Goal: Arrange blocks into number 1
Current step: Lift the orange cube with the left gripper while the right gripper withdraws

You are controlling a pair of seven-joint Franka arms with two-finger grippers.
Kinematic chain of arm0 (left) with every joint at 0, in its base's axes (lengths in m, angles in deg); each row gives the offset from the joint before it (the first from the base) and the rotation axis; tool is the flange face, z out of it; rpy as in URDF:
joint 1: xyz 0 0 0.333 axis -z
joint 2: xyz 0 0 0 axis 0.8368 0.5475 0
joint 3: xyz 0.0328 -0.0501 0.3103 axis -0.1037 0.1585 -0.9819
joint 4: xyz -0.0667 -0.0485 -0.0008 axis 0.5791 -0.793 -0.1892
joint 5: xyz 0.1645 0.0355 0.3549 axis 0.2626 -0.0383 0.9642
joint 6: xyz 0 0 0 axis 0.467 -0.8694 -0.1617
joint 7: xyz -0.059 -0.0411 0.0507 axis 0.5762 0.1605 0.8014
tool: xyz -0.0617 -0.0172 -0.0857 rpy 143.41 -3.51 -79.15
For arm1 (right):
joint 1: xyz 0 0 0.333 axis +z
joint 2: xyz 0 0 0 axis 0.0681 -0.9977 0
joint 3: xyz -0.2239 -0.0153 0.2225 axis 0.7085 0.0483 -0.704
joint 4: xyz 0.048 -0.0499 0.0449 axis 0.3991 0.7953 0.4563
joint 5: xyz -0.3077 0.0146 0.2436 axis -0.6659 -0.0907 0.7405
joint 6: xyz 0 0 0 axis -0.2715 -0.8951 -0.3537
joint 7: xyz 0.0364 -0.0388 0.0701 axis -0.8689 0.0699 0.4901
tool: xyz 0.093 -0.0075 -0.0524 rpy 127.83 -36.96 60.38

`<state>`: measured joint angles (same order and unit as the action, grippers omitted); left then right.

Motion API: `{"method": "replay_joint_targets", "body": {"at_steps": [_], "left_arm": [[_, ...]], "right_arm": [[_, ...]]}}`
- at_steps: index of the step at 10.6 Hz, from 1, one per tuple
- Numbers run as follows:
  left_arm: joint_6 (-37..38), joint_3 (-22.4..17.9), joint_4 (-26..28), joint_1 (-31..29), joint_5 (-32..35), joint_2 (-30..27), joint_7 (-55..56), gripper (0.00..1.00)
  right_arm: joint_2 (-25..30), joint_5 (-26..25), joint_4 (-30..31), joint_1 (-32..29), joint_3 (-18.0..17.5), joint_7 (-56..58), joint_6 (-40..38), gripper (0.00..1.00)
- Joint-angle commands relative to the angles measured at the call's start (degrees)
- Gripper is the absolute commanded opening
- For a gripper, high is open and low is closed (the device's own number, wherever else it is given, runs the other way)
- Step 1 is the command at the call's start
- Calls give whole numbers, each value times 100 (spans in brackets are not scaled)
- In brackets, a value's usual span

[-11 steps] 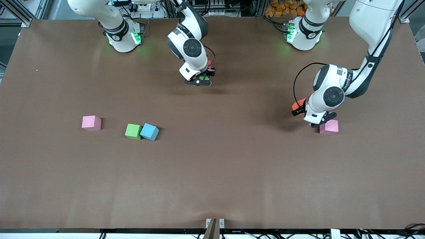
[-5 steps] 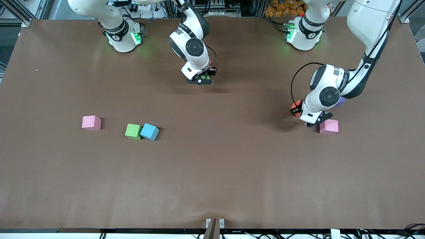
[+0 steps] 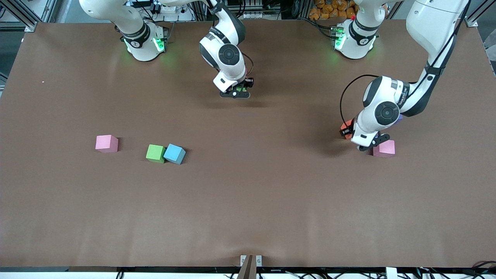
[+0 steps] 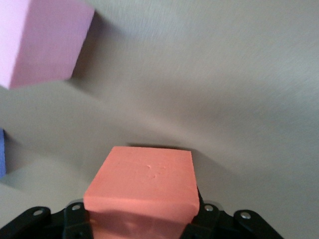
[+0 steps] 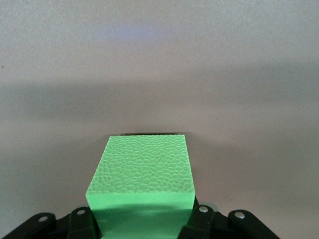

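Meanwhile gripped an orange block in left gripper fingers beside pink block, a green block in right gripper fingers mid-surface, risking nudging pink on lift.

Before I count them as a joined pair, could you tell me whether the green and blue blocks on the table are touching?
Touching. The front view shows the green block and the blue block pressed side to side, with no table visible between them.
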<state>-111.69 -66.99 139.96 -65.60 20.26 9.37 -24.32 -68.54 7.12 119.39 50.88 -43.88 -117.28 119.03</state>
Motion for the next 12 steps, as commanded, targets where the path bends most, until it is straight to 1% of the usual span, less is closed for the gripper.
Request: {"method": "replay_joint_targets", "body": {"at_steps": [1, 2, 3, 4, 5, 7, 9, 11, 12], "left_arm": [[17, 97, -497, 106, 42, 141, -62, 0], [17, 106, -655, 193, 42, 229, -62, 0], [17, 124, -822, 368, -28, 334, 33, 0], [26, 115, -1042, 605, -159, 500, 304, 0], [26, 115, -1270, 781, -160, 702, 550, 0], [26, 115, -1570, 1072, -160, 914, 824, 0], [26, 115, -1711, 1318, -160, 1020, 1053, 0], [26, 115, -1817, 1433, -160, 1073, 1107, 0], [26, 115, -1869, 1520, -169, 1117, 1115, 0]], "right_arm": [[-53, 227, -46, 93, -23, -86, 59, 58], [-53, 218, -37, 94, -14, -86, 59, 58], [-71, 218, -37, 94, -14, -86, 59, 65], [-71, 218, -37, 94, -14, -78, 50, 97], [-71, 218, -37, 94, -14, -77, 50, 100], [-27, 209, -37, 76, -14, -51, 41, 100], [104, 201, -28, 24, -14, -34, 24, 100], [498, 157, 59, -195, -14, -7, -29, 100], [779, 113, 199, -431, -49, 2, -29, 100]]}}
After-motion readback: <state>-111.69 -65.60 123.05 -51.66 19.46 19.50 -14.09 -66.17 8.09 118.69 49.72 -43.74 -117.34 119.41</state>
